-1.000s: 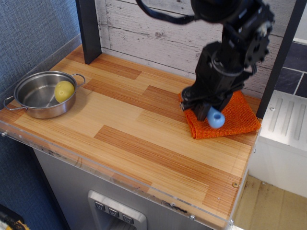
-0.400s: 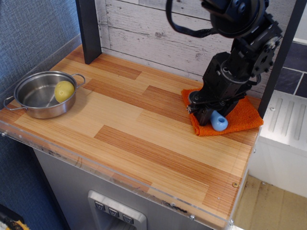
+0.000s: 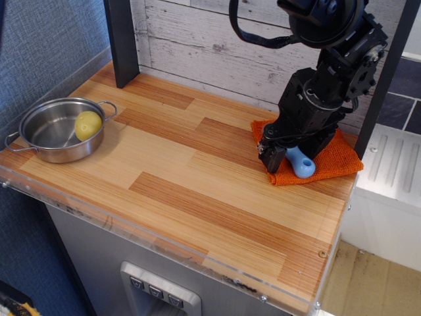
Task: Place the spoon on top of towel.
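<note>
The orange towel lies at the far right of the wooden counter. The spoon shows as a thick light-blue handle end, low on the towel's front part; its grey bowl is hidden by the gripper. My black gripper stands on the towel, pointing down. Its fingers are opening around the spoon, and the handle sticks out toward the front.
A steel pot with a yellow fruit in it stands at the left edge. A black post rises at the back left. The counter's right edge is just past the towel.
My gripper has moved a little to the right and down with the spoon, bringing it onto the towel. The towel has shifted slightly right.
</note>
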Robot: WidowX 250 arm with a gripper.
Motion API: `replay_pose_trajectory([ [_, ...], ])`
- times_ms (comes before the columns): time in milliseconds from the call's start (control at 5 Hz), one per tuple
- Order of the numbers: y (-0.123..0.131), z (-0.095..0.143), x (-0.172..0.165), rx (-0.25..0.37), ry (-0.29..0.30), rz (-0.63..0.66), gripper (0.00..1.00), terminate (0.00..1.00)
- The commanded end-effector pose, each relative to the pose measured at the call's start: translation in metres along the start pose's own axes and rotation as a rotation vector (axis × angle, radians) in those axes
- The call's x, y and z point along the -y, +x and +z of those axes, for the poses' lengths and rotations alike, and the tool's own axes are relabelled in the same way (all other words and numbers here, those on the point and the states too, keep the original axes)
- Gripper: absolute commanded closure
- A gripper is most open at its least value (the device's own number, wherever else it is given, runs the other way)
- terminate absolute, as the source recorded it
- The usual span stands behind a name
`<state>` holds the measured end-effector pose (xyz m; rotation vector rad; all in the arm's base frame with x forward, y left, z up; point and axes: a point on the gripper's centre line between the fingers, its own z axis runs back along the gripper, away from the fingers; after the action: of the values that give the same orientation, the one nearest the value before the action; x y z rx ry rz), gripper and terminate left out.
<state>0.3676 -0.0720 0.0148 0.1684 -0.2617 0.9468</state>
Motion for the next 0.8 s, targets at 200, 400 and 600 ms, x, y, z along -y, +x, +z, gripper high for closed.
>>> replay_pose_trajectory([
  [200,0.025,0.067,-0.027,0.044,-0.074,0.081,0.0,0.0],
  [400,0.036,0.091,-0.037,0.036,-0.115,0.094,0.0,0.0],
  [600,0.046,0.12,-0.048,0.053,-0.13,0.135,0.0,0.0],
])
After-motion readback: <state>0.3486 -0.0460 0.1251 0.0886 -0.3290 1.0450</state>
